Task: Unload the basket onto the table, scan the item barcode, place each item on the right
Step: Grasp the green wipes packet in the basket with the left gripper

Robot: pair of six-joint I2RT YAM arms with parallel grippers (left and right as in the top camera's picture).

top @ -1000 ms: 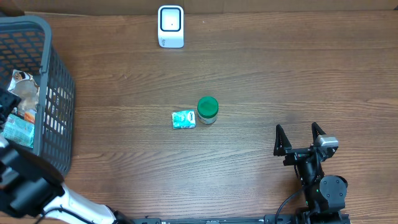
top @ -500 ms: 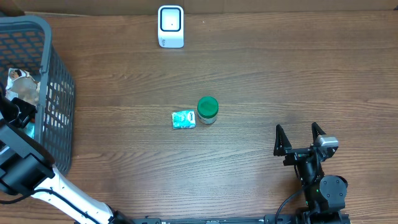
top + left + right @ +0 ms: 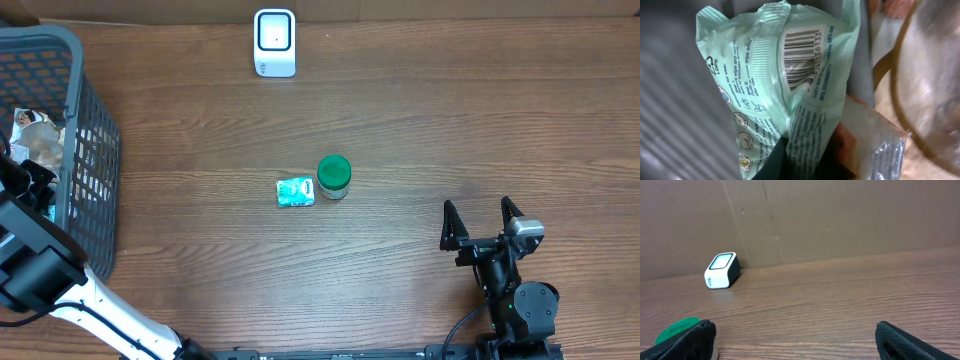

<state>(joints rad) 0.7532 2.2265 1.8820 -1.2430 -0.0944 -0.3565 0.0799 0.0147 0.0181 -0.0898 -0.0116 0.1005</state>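
Left tool (image 3: 774,162) was clenched on the lower edge of a mint-green crinkled plastic packet (image 3: 765,75), inside the dark grey plastic mesh basket (image 3: 95,130). The packet's black barcode (image 3: 800,57) faced the wrist camera. Right tool (image 3: 478,207) was released, jaws wide, over the brown wooden surface (image 3: 420,120), well right of the basket. White box-shaped scanner (image 3: 274,42) sat right of the basket, apart from it.
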